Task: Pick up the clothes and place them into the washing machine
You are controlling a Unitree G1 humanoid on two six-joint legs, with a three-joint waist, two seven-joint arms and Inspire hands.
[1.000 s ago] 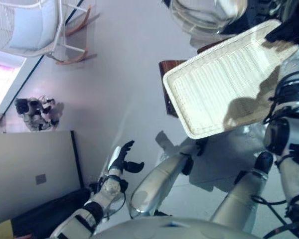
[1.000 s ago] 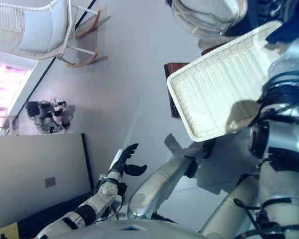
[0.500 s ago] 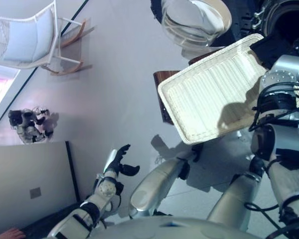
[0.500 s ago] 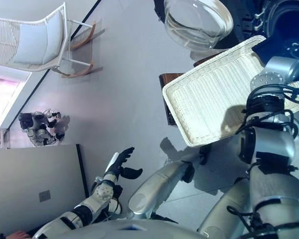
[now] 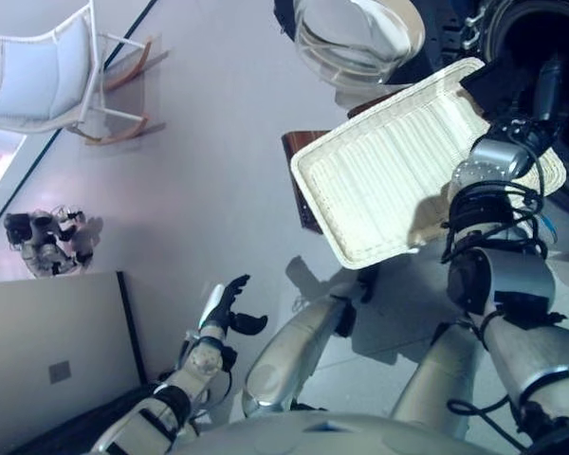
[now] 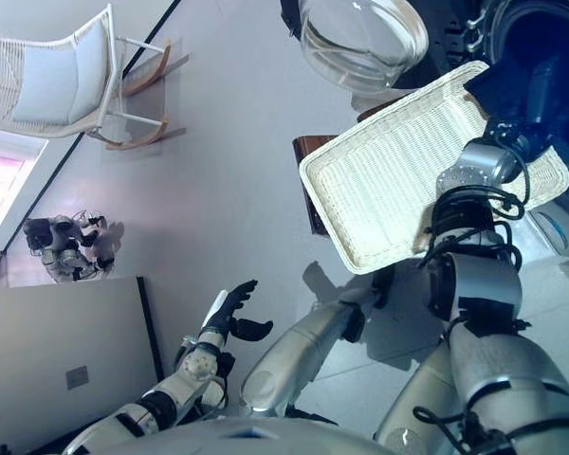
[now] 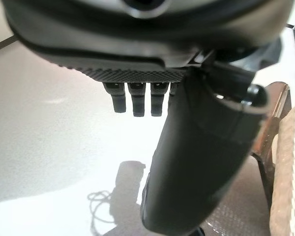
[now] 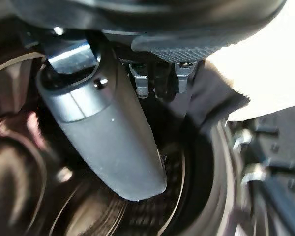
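The right hand (image 6: pixel 541 90) had moved further forward, to the round dark opening of the washing machine (image 6: pixel 541 33), past the white woven basket (image 6: pixel 398 175). Its fingers were open by the dark blue cloth (image 6: pixel 498 90) at the rim. The left hand (image 6: pixel 229 308) stayed low and open.

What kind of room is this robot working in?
Probably a home-style laundry corner, perhaps a mock-up. A front-loading washing machine stands with its round glass door swung open, a white wicker basket sits before it, and a white rocking chair stands on the pale floor.
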